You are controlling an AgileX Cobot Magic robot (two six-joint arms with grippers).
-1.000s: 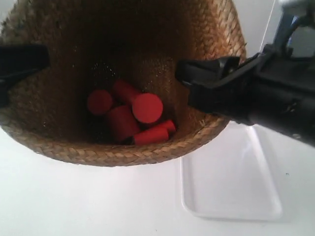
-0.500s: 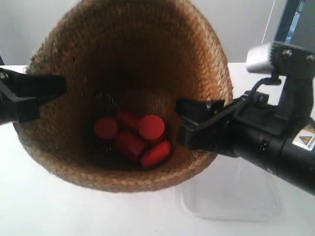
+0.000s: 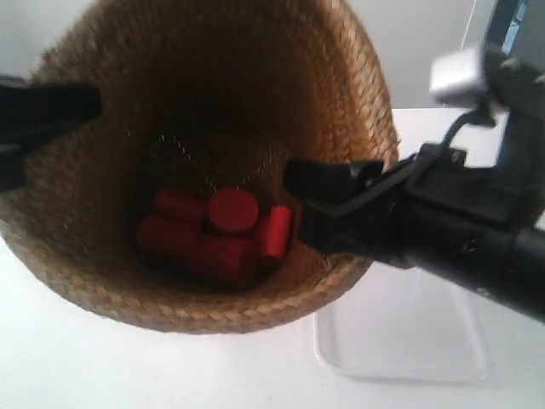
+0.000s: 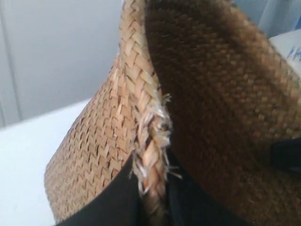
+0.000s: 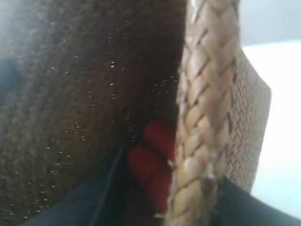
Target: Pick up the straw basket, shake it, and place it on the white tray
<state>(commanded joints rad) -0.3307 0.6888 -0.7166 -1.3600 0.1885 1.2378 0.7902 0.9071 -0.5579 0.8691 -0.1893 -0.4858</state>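
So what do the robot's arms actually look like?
Both are matte black. The arm at the exterior view's right is blocky, with flat tapered fingers, a silver box on top and a thin black cable looping beneath it. No markings are legible.

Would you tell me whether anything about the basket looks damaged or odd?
Yes: the basket's braided rim is frayed, with loose straw ends sticking out, right where the left gripper clamps it. The basket is also held tilted, so the red cylinders lie heaped against its low side; none is seen outside it.
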